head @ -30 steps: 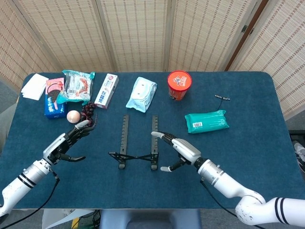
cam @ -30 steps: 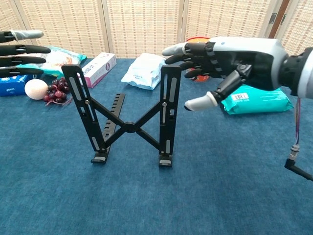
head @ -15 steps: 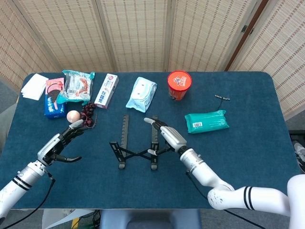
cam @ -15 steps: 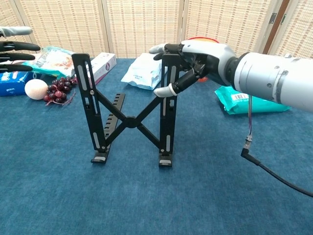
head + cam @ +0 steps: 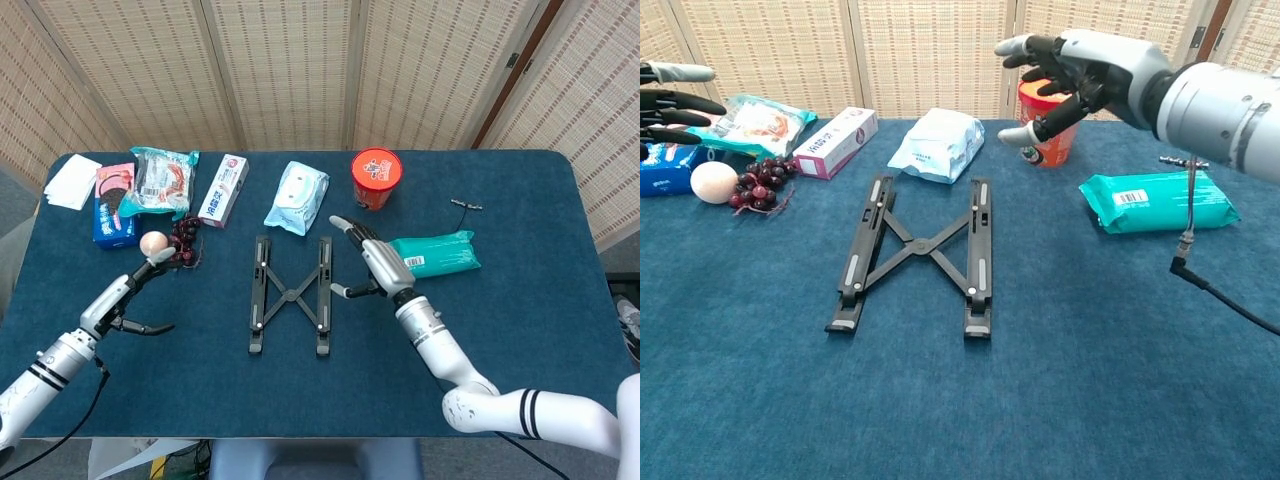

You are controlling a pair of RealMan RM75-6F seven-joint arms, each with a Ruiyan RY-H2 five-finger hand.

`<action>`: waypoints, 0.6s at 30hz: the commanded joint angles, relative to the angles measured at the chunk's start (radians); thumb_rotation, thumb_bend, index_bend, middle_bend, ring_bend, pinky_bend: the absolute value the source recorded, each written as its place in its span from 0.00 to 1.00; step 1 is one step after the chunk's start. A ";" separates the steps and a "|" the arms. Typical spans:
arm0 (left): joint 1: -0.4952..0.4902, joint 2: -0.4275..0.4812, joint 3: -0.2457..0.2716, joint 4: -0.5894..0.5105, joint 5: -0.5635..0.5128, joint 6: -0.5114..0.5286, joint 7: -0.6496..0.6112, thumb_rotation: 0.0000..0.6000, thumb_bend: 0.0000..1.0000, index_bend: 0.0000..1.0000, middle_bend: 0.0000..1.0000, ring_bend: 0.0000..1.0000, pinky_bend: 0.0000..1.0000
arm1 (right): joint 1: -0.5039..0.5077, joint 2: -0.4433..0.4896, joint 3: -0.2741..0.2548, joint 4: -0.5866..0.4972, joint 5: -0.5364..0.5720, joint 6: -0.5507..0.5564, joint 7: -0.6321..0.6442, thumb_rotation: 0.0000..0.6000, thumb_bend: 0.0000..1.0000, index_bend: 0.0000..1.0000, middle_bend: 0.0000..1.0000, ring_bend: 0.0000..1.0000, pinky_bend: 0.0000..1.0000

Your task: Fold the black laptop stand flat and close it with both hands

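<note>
The laptop stand [image 5: 912, 250] lay flat on the blue table [image 5: 1090, 380], its two rails side by side and its crossed braces between them, nothing touching it. It sat between the two hands, to the right of the left hand and just left of and below the right hand.

The left hand [image 5: 125, 303] hovered over the near left of the table with its fingers spread and empty; in the chest view only its fingertips [image 5: 680, 100] showed at the left edge. The right hand [image 5: 1070, 75] was raised above the table beside the stand's right rail, fingers spread apart and holding nothing.

Just right of the right hand lay a green wipes pack [image 5: 435, 253]. Just beyond the left hand sat an egg [image 5: 153, 243] and some grapes [image 5: 186, 240]. Farther back stood a red cup [image 5: 376, 177], a white wipes pack [image 5: 297, 196] and a long box [image 5: 223, 190].
</note>
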 commanded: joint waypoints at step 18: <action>-0.071 -0.359 -0.139 0.249 -0.195 -0.165 1.002 1.00 0.12 0.04 0.13 0.07 0.07 | -0.126 0.083 -0.157 -0.003 -0.218 0.129 -0.336 1.00 0.07 0.00 0.00 0.00 0.06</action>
